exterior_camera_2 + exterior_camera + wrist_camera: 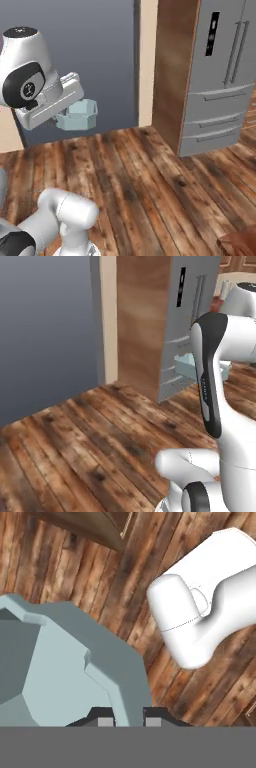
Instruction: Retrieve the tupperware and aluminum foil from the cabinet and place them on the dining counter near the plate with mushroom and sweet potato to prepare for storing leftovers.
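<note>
We see the gripper (129, 718) closed on the rim of the tupperware (60, 667), its two dark tips pinching the flared edge of the pale blue-teal tub at 6 o'clock in the hand view. The tub spreads from there toward 9 o'clock, and its hollow inside faces the camera. The wooden plank floor (70, 567) lies far below it.

In the right base view the tupperware (77, 114) hangs in the air at about 10 o'clock, just beside the white hand that carries it, in front of a grey-blue wall (95, 55) and well above the floor (150, 190). At 2 o'clock in that view stands a grey refrigerator (220, 85) with long handles and drawers, set against a tall brown wood panel (172, 70).

In the left base view we find a corner of the tupperware (186, 365) at about 3 o'clock, mostly hidden behind the white and dark link of the arm. The refrigerator (187, 316) stands right behind it there.
</note>
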You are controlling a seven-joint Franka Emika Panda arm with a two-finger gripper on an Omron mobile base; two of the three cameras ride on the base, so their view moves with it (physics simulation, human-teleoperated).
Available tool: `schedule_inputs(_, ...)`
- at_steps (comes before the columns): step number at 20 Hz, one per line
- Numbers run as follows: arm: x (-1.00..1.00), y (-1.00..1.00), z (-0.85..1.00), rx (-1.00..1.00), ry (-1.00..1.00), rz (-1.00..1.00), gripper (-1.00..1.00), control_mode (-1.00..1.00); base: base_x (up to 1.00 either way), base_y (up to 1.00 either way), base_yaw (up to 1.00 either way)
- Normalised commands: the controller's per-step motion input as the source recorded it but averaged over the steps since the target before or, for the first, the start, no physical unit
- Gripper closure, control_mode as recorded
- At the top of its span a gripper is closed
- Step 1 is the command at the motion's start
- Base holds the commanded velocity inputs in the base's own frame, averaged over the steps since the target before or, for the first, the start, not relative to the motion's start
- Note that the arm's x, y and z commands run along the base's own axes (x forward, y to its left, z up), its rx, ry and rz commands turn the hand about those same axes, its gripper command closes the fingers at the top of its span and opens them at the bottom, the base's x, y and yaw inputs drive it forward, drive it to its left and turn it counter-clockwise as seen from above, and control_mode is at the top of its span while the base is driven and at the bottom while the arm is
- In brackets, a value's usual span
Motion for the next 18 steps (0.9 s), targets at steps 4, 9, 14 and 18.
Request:
schedule_inputs(4, 0.0, 0.0, 0.0, 0.0, 0.0, 0.0, 1.0, 1.0, 0.08, 0.0, -0.84)
schedule_inputs(9, 0.0, 0.0, 0.0, 0.0, 0.0, 0.0, 1.0, 1.0, 0.23, 0.0, -0.79)
schedule_inputs(14, 0.0, 0.0, 0.0, 0.0, 0.0, 0.0, 1.0, 1.0, 0.85, 0.33, -0.58)
schedule_inputs(18, 0.0, 0.0, 0.0, 0.0, 0.0, 0.0, 1.0, 1.0, 1.0, 0.93, -0.41)
